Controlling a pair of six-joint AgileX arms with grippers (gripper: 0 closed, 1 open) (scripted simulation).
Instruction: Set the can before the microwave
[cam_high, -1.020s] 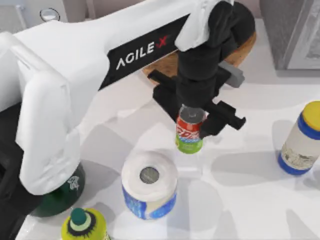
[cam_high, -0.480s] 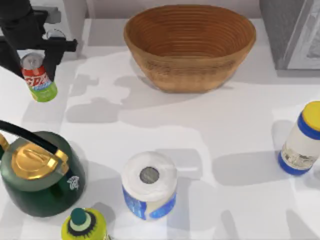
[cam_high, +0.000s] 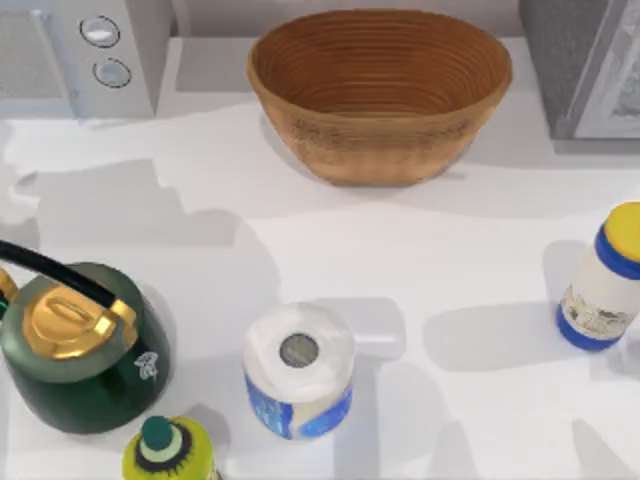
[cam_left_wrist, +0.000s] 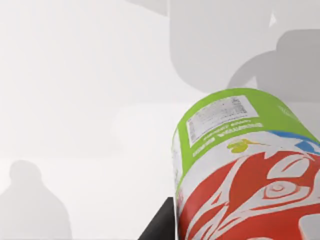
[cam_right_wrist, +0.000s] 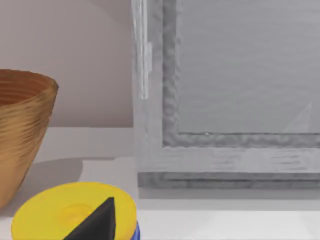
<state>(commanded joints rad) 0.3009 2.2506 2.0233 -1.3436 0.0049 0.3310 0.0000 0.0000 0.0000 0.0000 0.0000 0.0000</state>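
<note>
The can (cam_left_wrist: 245, 170) shows close up in the left wrist view, its green base pointing out over the bare white tabletop (cam_left_wrist: 75, 100), with the white band and red upper part nearer the camera. A dark sliver of the left tool (cam_left_wrist: 159, 222) shows beside the can, touching its side; I cannot tell from here whether the tool is pinching the can or merely lying against it.

From above, the microwave (cam_high: 75, 55) sits at the far left corner, its two round knobs facing the tabletop. A wicker basket (cam_high: 380, 90) stands at the far middle, and a darker grey box (cam_high: 585, 65) at the far right. Near the left edge is a green kettle (cam_high: 80, 345) with a gold lid; beside it stand a paper roll (cam_high: 298, 370) and a yellow-green bottle (cam_high: 168, 455). A yellow-capped jar (cam_high: 605, 285) stands at the right edge.

In the right wrist view, a dark tip of the right tool (cam_right_wrist: 95, 222) hangs over the jar's yellow cap, facing the grey box; how its fingers stand I cannot tell.
</note>
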